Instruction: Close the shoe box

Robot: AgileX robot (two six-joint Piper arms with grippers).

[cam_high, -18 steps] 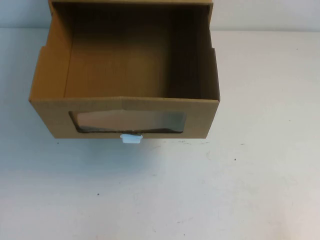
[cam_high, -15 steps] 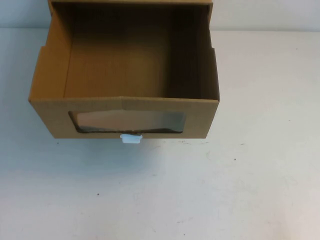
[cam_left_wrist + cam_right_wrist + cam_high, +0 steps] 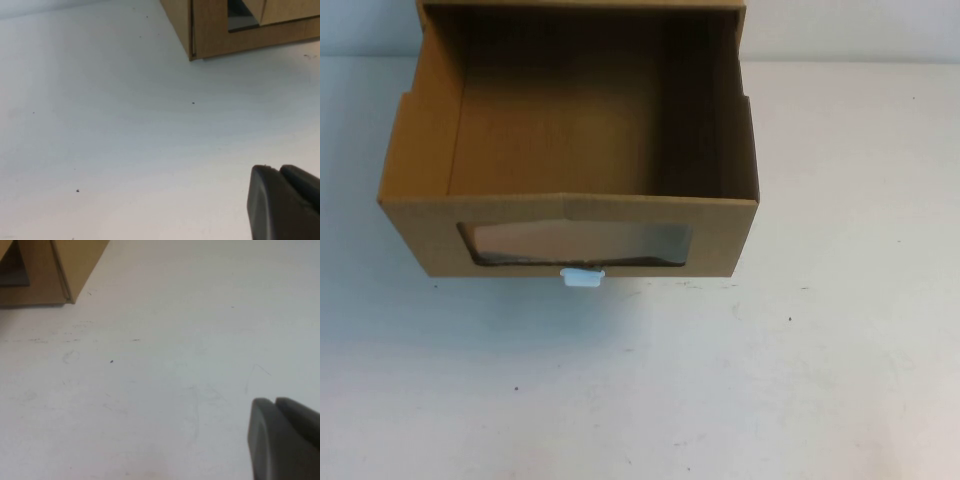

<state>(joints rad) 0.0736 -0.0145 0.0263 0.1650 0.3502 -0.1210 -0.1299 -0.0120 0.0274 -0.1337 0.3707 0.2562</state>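
shoe box pulled open on white table, white pull tab below window, left gripper and right gripper low over bare table, well clear of box, fingers closed on both

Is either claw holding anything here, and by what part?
Nothing. The left claw and right claw are over bare table, away from the open shoe box.

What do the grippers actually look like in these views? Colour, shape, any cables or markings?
Little shows. The left gripper appears only in the left wrist view, as a dark grey, matte, rounded-edge finger block above the white table. The right gripper looks the same in the right wrist view. No cables, markings or labels show. Neither arm appears in the high view, only the shoe box.
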